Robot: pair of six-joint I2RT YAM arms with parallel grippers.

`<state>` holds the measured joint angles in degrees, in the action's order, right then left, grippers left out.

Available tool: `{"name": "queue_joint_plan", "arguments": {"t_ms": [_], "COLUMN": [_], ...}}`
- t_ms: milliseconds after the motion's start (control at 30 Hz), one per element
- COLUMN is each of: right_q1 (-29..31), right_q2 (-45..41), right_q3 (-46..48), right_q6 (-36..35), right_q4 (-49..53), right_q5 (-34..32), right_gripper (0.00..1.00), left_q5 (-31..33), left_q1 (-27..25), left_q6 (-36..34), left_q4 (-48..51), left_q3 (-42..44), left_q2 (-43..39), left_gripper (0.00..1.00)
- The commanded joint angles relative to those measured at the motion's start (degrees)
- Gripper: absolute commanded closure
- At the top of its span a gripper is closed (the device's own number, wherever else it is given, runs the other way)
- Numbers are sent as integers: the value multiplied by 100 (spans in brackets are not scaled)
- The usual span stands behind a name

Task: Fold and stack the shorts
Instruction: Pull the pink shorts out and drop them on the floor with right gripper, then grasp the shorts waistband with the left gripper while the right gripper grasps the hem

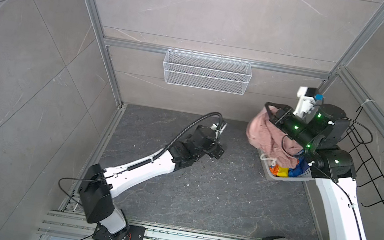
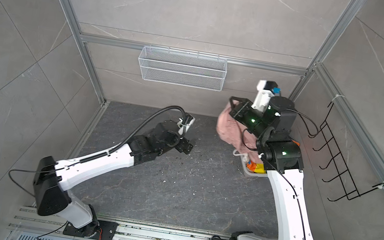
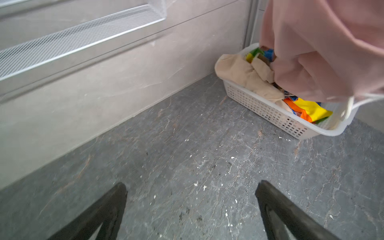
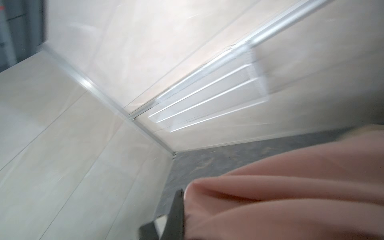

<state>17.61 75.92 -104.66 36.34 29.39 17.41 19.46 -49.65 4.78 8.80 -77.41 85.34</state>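
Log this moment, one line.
right gripper: shut on salmon-pink fabric shorts, hanging over white perforated plastic basket | left gripper: open | beige shorts, rainbow-striped shorts: in basket

You have open room across the middle and near right of the tabletop (image 1: 213, 194). The left arm (image 1: 141, 167) slants over its left half. The basket (image 3: 259, 108) blocks the far right corner, with the pink shorts (image 1: 259, 134) hanging over it. A mesh shelf (image 1: 206, 72) juts from the back wall above the far edge.

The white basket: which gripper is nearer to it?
Right. The right gripper is shut on the salmon-pink shorts hanging over the basket; the left gripper is open over the table, well apart.
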Motion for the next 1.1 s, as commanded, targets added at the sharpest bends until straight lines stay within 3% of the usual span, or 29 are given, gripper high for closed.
{"name": "queue_joint_plan", "arguments": {"t_ms": [0,67,133,200,333,533,767,967,1067], "right_q1": [219,219,224,217,315,1199,2271,2326,2316], "right_q2": [688,1055,1298,1397,1054,513,488,1127,1416], "right_q3": [122,592,1220,1772,3060,4732,6110,6128,5922], "right_q6": [-43,20,58,139,355,311,841,698,458], "right_q4": [121,133,-69,-266,-887,-1154,-2028,-2199,-1912], "right_q5": [258,245,201,311,392,-259,-785,-870,-1375], "right_gripper": [93,78,49,29,5,1,1,2,1], "left_q5": [-89,-441,-756,-939,-1044,-1243,-1641,-2227,-2311], "left_q1": [684,1141,1540,1767,2016,2152,2398,2855,2988], "left_q6": [1395,2014,2547,2840,3107,3267,3901,4441,4523], "left_q4": [-477,-537,-476,-489,-524,-523,-573,-1159,-1228], "left_q3": [798,1284,1694,2067,2652,3002,3503,3915,3870], "left_q2": [-710,-1010,-1219,-1380,-1602,-1569,-1521,-1291,-975], "left_gripper": [0,0,0,0,0,0,0,0,2]}}
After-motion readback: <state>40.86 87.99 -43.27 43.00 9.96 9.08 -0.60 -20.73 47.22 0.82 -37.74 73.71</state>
